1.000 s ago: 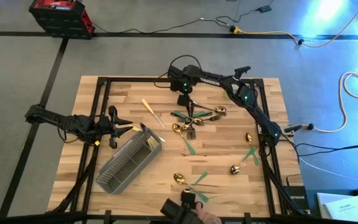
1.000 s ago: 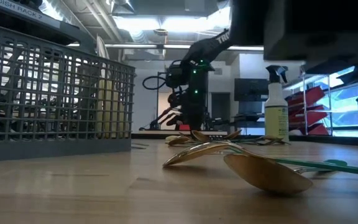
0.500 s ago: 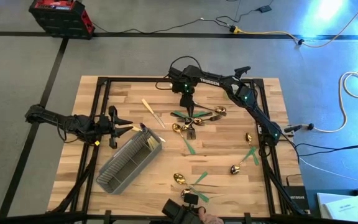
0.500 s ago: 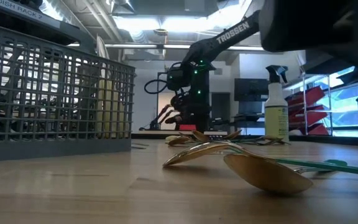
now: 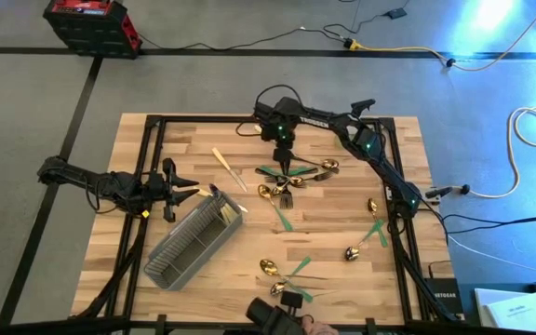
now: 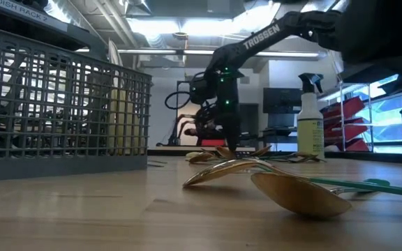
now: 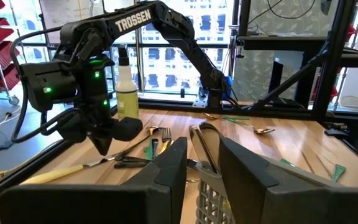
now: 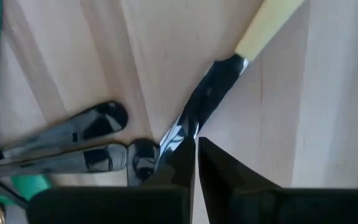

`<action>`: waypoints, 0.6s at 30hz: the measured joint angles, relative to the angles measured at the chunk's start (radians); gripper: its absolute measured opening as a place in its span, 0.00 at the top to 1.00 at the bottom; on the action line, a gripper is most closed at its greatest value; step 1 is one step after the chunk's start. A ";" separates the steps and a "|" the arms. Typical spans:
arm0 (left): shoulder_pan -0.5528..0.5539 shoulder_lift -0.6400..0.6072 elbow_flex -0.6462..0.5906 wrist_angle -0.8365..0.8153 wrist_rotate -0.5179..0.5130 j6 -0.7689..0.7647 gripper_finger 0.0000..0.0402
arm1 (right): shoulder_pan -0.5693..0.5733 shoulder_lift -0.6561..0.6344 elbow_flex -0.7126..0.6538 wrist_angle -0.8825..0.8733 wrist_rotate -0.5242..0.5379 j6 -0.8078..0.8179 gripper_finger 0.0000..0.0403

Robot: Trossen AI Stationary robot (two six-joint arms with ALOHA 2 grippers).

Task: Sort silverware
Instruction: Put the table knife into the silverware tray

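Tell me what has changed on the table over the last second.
The right gripper has shifted slightly sideways, low over the central pile of silverware and its jaws have closed; the right wrist view shows them shut on the dark blade of a cream-handled knife, not yet lifted. The left gripper stays beside the wire-mesh caddy, unmoved. The scattered spoons and forks lie where they were.

Both arms are matte black, built of chunky jointed segments. The right arm point(image 7: 166, 25) carries white TROSSEN lettering along its link, and small green lights glow on its boxy wrist housing point(image 7: 51, 87). Black cables loop beside that wrist. The left arm point(image 5: 100, 183) shows bundled black cabling too.
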 joint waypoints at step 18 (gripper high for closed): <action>0.000 0.000 0.000 -0.025 0.001 -0.019 0.80 | -0.044 -0.008 -0.098 0.123 -0.174 0.156 1.00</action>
